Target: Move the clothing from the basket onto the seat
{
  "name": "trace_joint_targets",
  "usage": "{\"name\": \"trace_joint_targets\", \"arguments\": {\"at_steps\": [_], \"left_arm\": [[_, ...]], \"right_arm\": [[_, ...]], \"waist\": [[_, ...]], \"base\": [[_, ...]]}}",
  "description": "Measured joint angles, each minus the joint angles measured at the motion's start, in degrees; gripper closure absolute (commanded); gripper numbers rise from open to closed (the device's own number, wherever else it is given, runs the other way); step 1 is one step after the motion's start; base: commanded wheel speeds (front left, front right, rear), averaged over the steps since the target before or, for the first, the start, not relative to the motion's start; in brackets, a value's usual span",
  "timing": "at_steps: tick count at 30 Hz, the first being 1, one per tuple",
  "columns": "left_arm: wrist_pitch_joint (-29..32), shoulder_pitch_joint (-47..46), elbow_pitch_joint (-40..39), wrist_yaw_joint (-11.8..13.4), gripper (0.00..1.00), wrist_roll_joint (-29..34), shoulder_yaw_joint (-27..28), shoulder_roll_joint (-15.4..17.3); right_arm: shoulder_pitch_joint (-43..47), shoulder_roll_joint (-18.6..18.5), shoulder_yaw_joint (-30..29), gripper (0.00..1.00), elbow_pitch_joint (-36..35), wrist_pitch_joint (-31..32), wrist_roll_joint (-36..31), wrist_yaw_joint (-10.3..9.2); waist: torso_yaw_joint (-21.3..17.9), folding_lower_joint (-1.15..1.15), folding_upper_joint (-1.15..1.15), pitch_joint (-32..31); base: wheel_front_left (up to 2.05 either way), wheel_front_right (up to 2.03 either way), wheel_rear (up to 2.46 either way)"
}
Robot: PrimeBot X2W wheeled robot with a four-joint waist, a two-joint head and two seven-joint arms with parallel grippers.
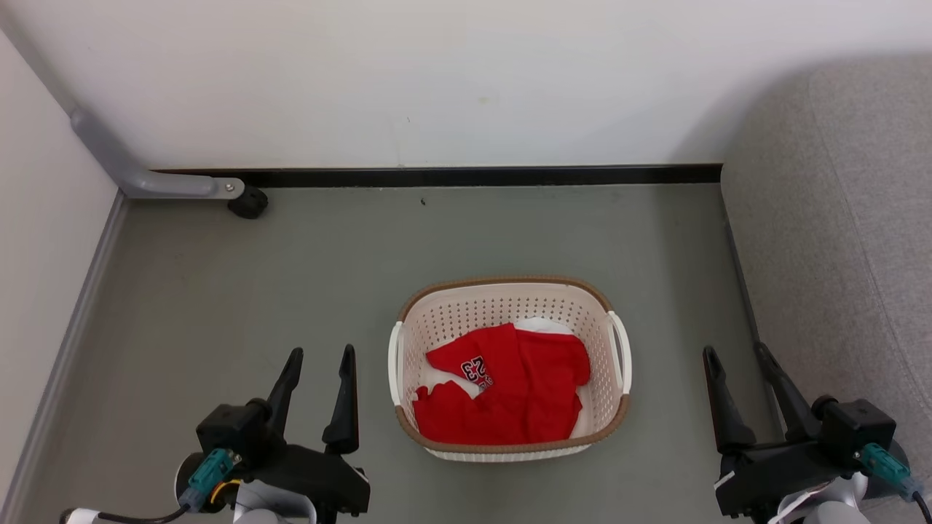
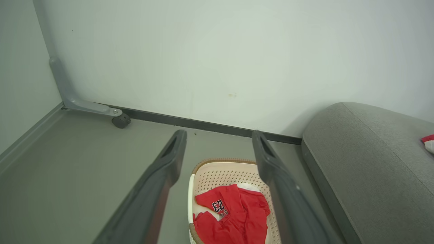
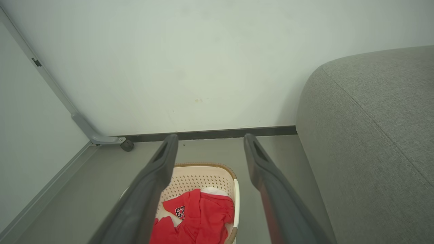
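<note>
Basket [image 1: 502, 306]: one.
Basket handles [image 1: 395, 364]: two, one on each side.
Red jersey [image 1: 524, 393]: one.
White fabric [image 1: 542, 325]: shows in three patches around the red; possibly a single piece, count not certain.
Seat [image 1: 837, 255]: one.
Red-and-white item [image 2: 428, 141]: one, cut off by the edge of the left wrist view.
Left gripper [image 1: 321, 351]: one.
Right gripper [image 1: 734, 349]: one.
Fingers [image 1: 342, 397]: four, two per gripper.
Caster wheel [image 1: 248, 202]: one.
Grey metal leg [image 1: 145, 175]: one.
</note>
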Motion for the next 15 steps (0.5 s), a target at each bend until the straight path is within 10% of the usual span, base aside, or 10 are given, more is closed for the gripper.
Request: {"name": "trace_joint_targets", "arguments": {"at_steps": [15], "left_arm": [[1.7, -8.7, -1.7, -1.0, 0.00, 3.5, -4.5, -0.7]], "right_arm": [[-5.4, 0.7, 0.7, 0.00, -2.4, 0.0, -0.4, 0.00]], "waist": [[-2.6, 0.01, 0.00, 9.9]], "base": [[0.00, 0.00, 0.00]]}}
